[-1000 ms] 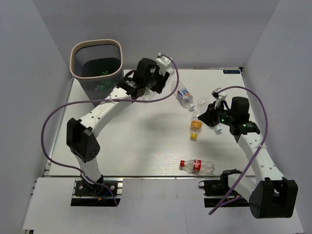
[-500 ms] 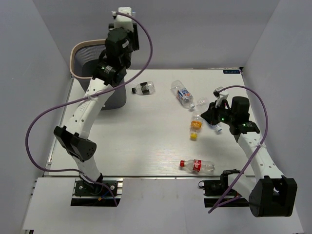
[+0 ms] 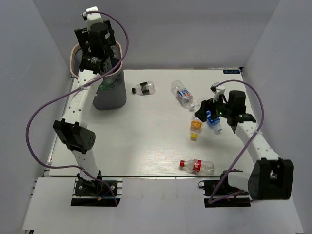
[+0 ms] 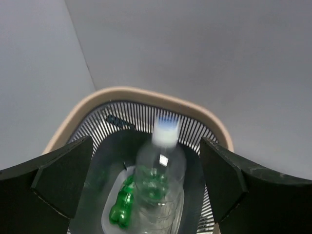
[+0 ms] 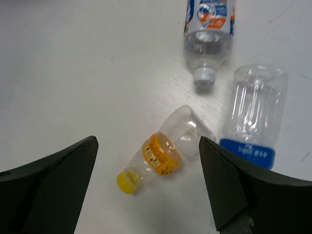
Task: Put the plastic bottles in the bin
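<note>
Left hand (spread wide) hovers over bin, clear bottle beneath.

We overlook the whole table from above; our wrist views look closely down into the bin and onto an orange-labelled bottle (both seen overhead).

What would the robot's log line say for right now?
left gripper open above bin | clear bottle loose between jaws, over green bottle inside | right gripper open above orange-label bottle

No legible text on the bottle labels.
</note>
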`<state>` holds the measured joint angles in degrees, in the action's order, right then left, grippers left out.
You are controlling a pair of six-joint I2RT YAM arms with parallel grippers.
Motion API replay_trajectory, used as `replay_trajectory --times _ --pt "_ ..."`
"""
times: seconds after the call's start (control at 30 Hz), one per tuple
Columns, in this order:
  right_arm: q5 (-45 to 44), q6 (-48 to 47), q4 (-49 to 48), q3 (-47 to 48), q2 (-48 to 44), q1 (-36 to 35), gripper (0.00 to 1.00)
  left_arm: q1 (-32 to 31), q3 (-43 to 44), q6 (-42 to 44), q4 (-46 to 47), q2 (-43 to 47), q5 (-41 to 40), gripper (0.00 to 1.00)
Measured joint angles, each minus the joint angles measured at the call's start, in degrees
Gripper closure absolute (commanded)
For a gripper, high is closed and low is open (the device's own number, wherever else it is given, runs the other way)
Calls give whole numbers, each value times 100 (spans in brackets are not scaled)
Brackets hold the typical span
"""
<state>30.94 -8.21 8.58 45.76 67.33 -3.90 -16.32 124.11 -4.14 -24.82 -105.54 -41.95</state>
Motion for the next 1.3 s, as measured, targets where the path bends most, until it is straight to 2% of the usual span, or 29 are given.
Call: replay_trajectory --times 0.17,0.27,0.43,0.53,0.63,0.77,0.93,1.03,1.1,1.13,1.2,1.23,1.27,1.3 --pt "24 -249 101 1235 1307 -68 10 157 -199 -212 -348 -46 306 0" --pt "7 -428 249 2297 2247 -199 10 160 -575 -79 -302 146 894 0" --pt "4 -601 553 4389 3985 -426 10 83 -1873 264 59 992 3766 0" --pt "7 -721 662 4929 4690 -555 10 -83 -2396 210 129 1392 5431 0" --pt "-120 -796 852 5193 5187 -671 10 -343 -3410 68 319 1956 6461 0" --pt "-404 -800 850 5228 5569 -791 10 -656 -4865 -125 254 2603 6990 0" --pt "-811 -793 811 5235 5716 -916 10 -824 -6255 -396 299 3034 6957 0" --pt "-1091 -828 737 5235 5764 -979 12 -920 -6780 -570 385 3106 6798 0" --pt "-1226 -892 706 5233 5838 -1025 26 -997 -7071 -669 452 3117 6719 0" --pt "-1263 -911 693 5226 5877 -1049 38 -1040 -7230 -713 498 3106 6673 0" --pt "-1276 -981 645 5215 5908 -1080 54 -1130 -7466 -785 560 3077 6631 0" --pt "-1255 -1014 654 5215 5908 -1091 73 -1169 -7549 -813 581 3053 6618 0" --pt "-1211 -1064 656 5215 5908 -1099 81 -1209 -7611 -833 599 3034 6603 0" --pt "-1156 -1093 684 5233 5908 -1102 84 -1252 -7659 -848 610 3008 6579 0"
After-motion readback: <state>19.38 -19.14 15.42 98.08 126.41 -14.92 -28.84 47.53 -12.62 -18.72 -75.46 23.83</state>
